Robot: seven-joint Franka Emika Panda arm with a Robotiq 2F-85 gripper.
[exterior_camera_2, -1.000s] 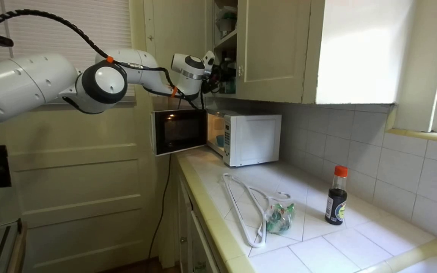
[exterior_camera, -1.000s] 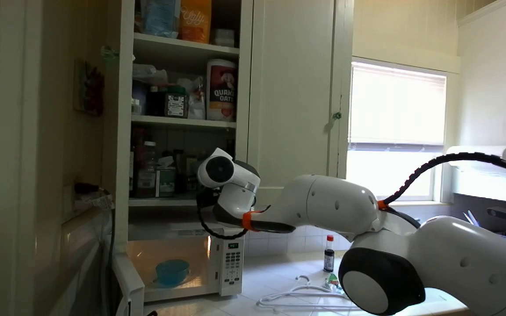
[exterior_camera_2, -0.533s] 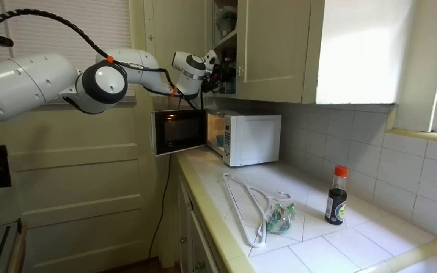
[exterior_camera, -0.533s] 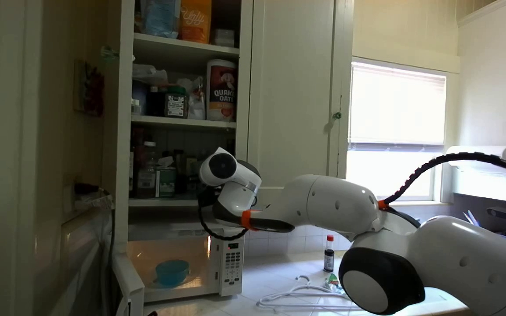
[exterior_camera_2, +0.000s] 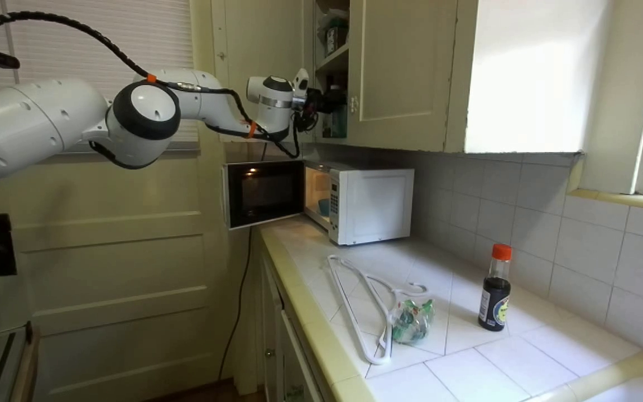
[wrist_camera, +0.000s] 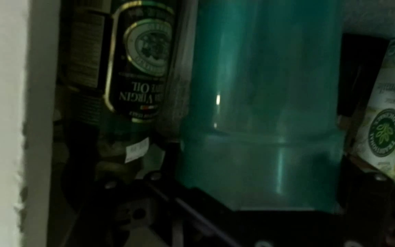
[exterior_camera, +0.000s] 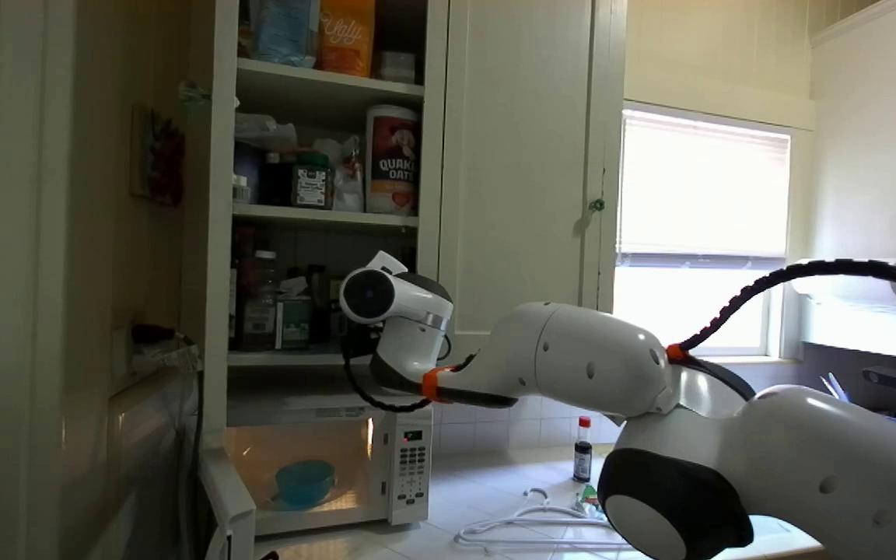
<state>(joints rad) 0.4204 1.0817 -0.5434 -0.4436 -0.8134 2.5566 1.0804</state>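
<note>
Gripper (wrist_camera: pixel 262 178) is inside the cabinet (exterior_camera: pixel 431 155), level with the low shelf (exterior_camera: pixel 285 358). Teal container (wrist_camera: pixel 262 85) is between its fingers, which flank the wider, banded end; gap about as broad as the container. Can't tell whether they grip it or only straddle it, edges too dark. Labels read upside down in the wrist view, so the banded end is probably the top, likely the easiest part to get around. Base out of view; can't tell if the low shelf carries it. Oil bottle (wrist_camera: pixel 146 61) on one side, tea box (wrist_camera: pixel 386 113) on the other, packed close, presumably to save room, so little slack for fingers. Arm (exterior_camera: pixel 603 358) is held level with the open front, presumably since the upper shelf (exterior_camera: pixel 323 215) blocks a way from above.

Lower down, on the table (exterior_camera_2: pixel 466 374): microwave (exterior_camera_2: pixel 372 206), door (exterior_camera_2: pixel 265 192) swung wide, blue bowl (exterior_camera: pixel 304 482) inside. White hanger (exterior_camera_2: pixel 348 309) lies flat, having no base to stand on; crumpled bag (exterior_camera_2: pixel 412 322) beside it, maybe touching. Sauce bottle (exterior_camera_2: pixel 494 301) upright on its own base, cap on, apart from both.
</note>
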